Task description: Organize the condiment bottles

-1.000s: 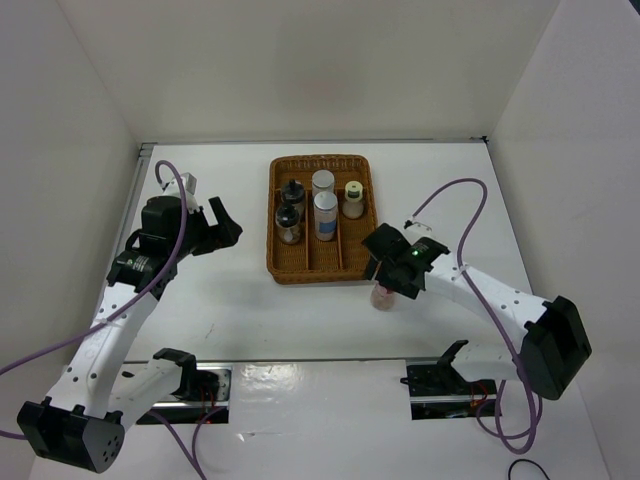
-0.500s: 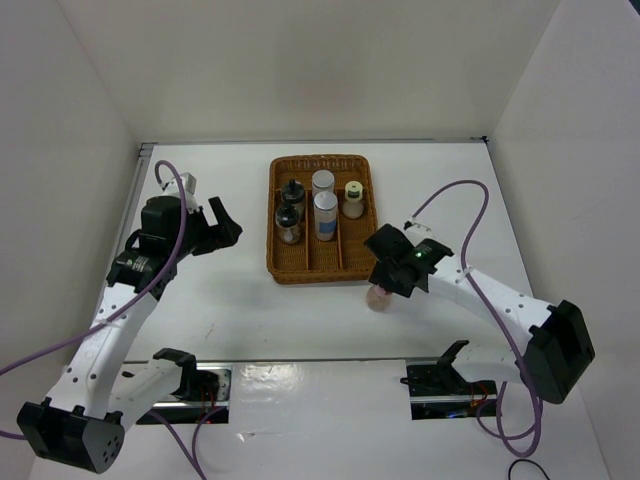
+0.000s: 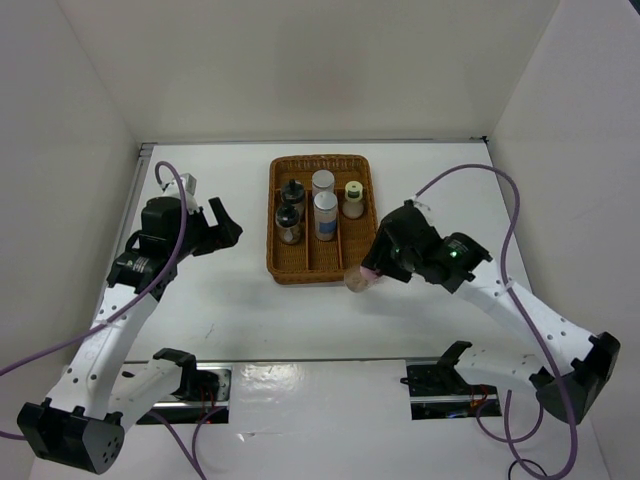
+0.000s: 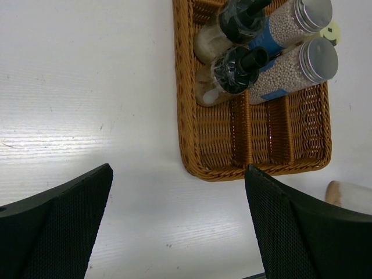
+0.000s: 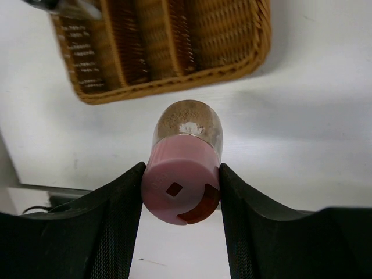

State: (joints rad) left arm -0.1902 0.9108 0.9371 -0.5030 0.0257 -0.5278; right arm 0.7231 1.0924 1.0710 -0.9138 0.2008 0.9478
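My right gripper (image 3: 372, 268) (image 5: 181, 192) is shut on the pink-capped bottle (image 3: 357, 279) (image 5: 185, 152), clamping its cap. The bottle hangs tilted off the table, just off the near right corner of the brown wicker tray (image 3: 318, 277) (image 5: 168, 72). Inside the tray stand two dark-capped shakers (image 3: 289, 209) (image 4: 231, 74), two white cylinders (image 3: 325, 215) (image 4: 290, 71) and a yellow-capped bottle (image 3: 353, 198). Left of the tray, my left gripper (image 3: 220, 224) (image 4: 177, 224) hangs open over bare table; the pink-capped bottle's base (image 4: 349, 195) shows at its view's right edge.
White walls close in the table at the back and both sides. Two black clamps (image 3: 178, 364) (image 3: 447, 362) sit at the near edge by the arm bases. Purple cables (image 3: 172, 200) loop over both arms.
The right gripper closed on the pink-capped bottle, lifted it off the table and carried it left toward the tray's near right corner, now tilted. The left arm stayed still.
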